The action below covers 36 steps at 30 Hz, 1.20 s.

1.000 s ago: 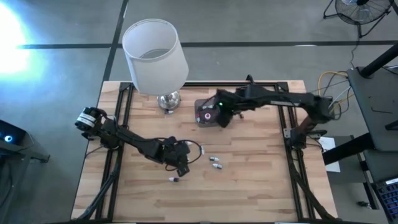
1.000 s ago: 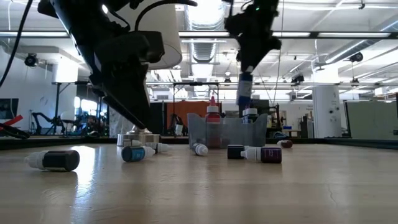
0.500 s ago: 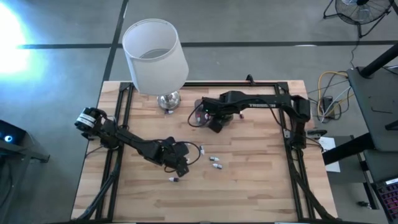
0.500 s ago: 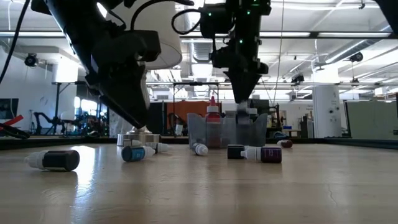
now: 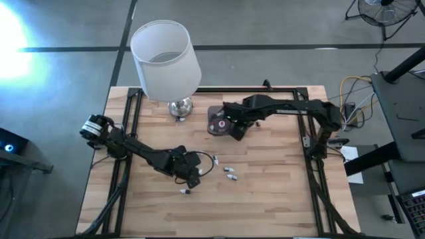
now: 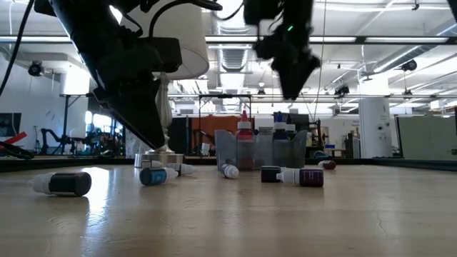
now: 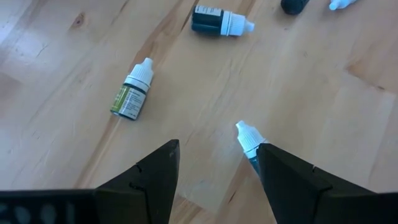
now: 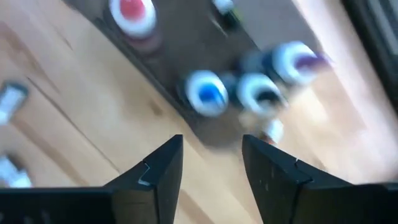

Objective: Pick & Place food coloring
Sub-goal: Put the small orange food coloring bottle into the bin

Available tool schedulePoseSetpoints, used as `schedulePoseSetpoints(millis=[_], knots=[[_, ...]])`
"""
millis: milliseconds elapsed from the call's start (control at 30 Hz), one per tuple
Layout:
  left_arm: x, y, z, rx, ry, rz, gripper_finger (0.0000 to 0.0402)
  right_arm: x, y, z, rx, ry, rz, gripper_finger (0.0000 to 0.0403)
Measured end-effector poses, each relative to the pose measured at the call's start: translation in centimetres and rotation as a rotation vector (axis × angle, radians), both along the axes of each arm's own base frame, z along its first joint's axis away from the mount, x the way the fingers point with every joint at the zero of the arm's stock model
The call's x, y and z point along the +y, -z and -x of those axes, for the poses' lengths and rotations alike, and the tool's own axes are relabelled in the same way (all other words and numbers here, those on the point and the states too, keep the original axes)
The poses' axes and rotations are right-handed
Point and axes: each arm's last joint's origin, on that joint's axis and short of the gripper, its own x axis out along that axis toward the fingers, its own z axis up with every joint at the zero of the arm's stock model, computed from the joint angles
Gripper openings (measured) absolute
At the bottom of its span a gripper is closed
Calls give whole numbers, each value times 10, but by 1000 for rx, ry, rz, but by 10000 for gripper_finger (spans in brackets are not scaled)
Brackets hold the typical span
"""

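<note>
I have the right gripper (image 5: pixel 234 127) up above the grey plastic box (image 5: pixel 218 123) near the back of the table, beside the lamp (image 5: pixel 166 61); its fingers (image 8: pixel 273 177) stand apart with nothing between them. Looking down past them I see bottles standing upright inside the box: one with a red cap (image 8: pixel 131 12), one with a blue cap (image 8: pixel 206 93), and two more next to it, one with a purplish top (image 8: pixel 297 60). From table height, the bottles in the box (image 6: pixel 260 148) poke up over its rim, a red one (image 6: pixel 244 133) tallest. My left gripper (image 5: pixel 192 174) is low over the front middle of the table, fingers (image 7: pixel 152 180) partly open, and a white-capped bottle (image 7: pixel 248 140) lies between them, just beside the one finger, not clamped. Nearby on the wood lie a bottle with a greenish label (image 7: pixel 131 93) and a dark bottle (image 7: pixel 217 20), both on their sides. From above I also see loose bottles (image 5: pixel 229 173) to the right of that gripper and one more (image 5: pixel 186 192) nearer the front edge. At table level a dark bottle (image 6: pixel 63 183) lies alone, well apart from the others.
</note>
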Motion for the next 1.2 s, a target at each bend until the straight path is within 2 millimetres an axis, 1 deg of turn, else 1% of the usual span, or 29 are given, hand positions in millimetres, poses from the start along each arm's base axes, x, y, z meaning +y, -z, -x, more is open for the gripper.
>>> schedulePoseSetpoints(millis=[67, 133, 200, 233, 300, 367, 433, 533, 600, 767, 967, 1100, 1200], knots=[[0, 0, 0, 5, 0, -1, 194, 8, -14, 16, 32, 16, 36, 161], [0, 0, 0, 4, 0, -1, 194, 13, -24, 31, 39, 40, 34, 161], [0, 0, 0, 4, 0, -1, 194, 15, -24, 46, 26, 87, -11, 162], [0, 0, 0, 4, -1, -1, 194, 12, -21, 55, 28, 129, -31, 162], [1, 0, 0, 4, -2, -1, 194, 4, -7, 74, 51, 247, -71, 162], [1, 0, 0, 2, 0, -1, 194, -8, 12, 91, 55, 361, -123, 162], [1, 0, 0, 0, 1, -1, 194, -19, 32, 100, 9, 436, -141, 162], [0, 0, 0, 4, 16, 3, 194, -34, 55, 104, -77, 497, -156, 162], [0, 0, 0, 11, 27, 15, 194, -40, 67, 104, -101, 494, -150, 162], [-1, 1, 0, 19, 25, 46, 194, -47, 87, 103, -145, 470, -107, 162], [0, 1, 0, 18, 3, 58, 194, -45, 103, 107, -193, 438, -113, 162], [1, 1, 0, 17, -4, 60, 194, -44, 110, 106, -306, 422, -147, 162], [3, 1, -1, 17, -9, 64, 194, -47, 108, 99, -407, 445, -140, 162]])
